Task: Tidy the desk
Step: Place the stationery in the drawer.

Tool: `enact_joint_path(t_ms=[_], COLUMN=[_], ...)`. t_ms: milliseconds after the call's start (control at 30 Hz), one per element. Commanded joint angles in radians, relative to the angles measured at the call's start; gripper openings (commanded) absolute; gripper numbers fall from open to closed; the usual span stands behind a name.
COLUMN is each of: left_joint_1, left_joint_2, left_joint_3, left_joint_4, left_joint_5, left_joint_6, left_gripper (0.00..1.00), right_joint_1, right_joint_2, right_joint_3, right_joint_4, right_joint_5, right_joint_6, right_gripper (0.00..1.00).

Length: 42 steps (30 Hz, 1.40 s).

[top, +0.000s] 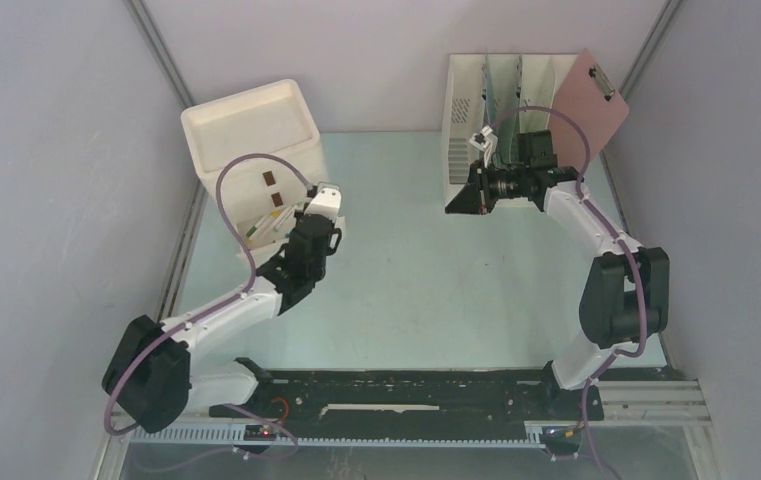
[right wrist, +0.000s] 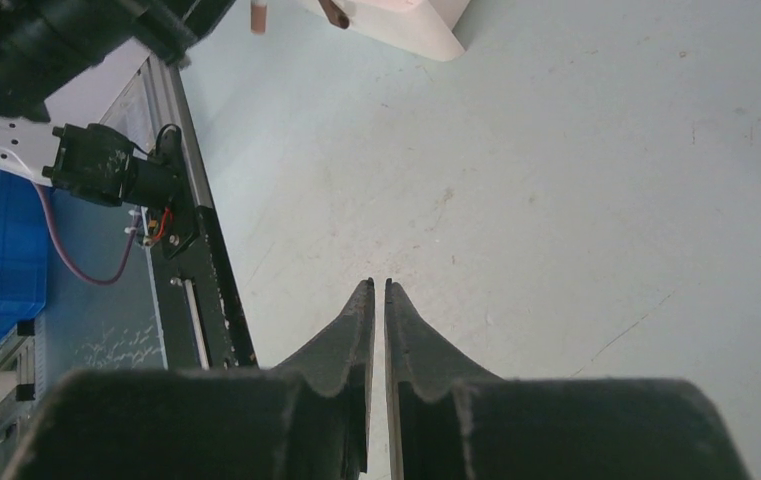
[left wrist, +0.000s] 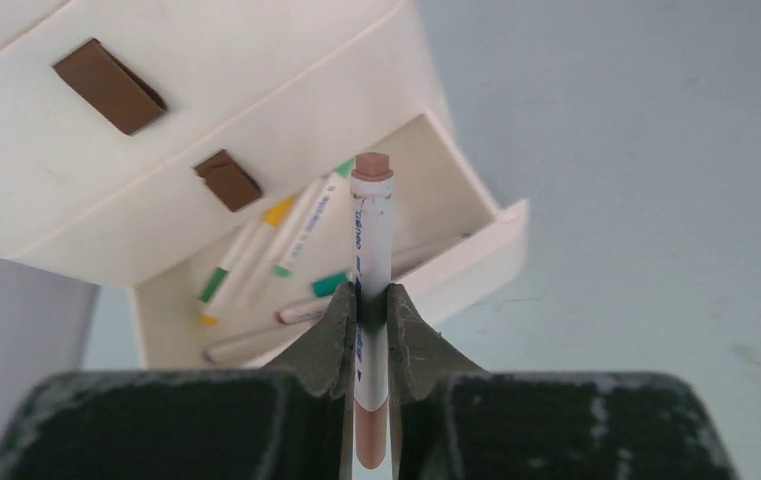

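Left end effector (left wrist: 371, 298) grips a brown-capped marker (left wrist: 372, 235) above the open drawer (left wrist: 501, 240) on the pale tabletop (left wrist: 646, 150), right end effector (right wrist: 377, 290) closed and empty; releasing off-line could drop it outside.

ctr desk (top: 426, 280) open | drawer unit (top: 251, 130) blocks far-L | file rack (top: 466, 120) blocks far-R

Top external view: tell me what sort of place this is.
Probably a robot test cell staged as an office desk: plain grey walls box in the desk, which carries a drawer unit of markers and a file rack.
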Motion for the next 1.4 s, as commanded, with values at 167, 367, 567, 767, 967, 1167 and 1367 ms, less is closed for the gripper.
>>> enact_joint_path(t_ms=[167, 367, 567, 767, 967, 1167, 1367], left_joint_1=[0.17, 0.177, 0.158, 0.107, 0.118, 0.155, 0.198], left_joint_2=[0.198, 0.384, 0.402, 0.219, -0.063, -0.265, -0.378], left_joint_3=[0.165, 0.267, 0.259, 0.238, 0.028, -0.167, -0.312], left_joint_4=[-0.051, -0.026, 0.09, -0.062, 0.002, 0.125, 0.189], left_joint_5=[-0.013, -0.204, -0.33, -0.148, 0.249, 0.375, 0.397], left_joint_6=[0.284, 0.372, 0.417, 0.204, -0.083, -0.289, -0.464], left_gripper=[0.0, 0.32, 0.79, 0.85, 0.99, 1.0, 1.0], right_joint_1=[-0.013, -0.016, -0.021, -0.021, -0.023, -0.023, -0.023], right_joint_2=[-0.037, -0.034, -0.032, -0.035, -0.045, -0.049, -0.052], right_joint_3=[-0.014, -0.014, -0.015, -0.015, -0.014, -0.015, -0.014], right_joint_4=[0.031, 0.03, 0.028, 0.019, 0.011, 0.01, 0.009], right_joint_5=[-0.04, -0.046, -0.051, -0.066, -0.077, -0.082, -0.084], right_joint_6=[-0.016, -0.019, -0.022, -0.038, -0.056, -0.057, -0.057], right_gripper=[0.14, 0.14, 0.14, 0.14, 0.14, 0.14, 0.14])
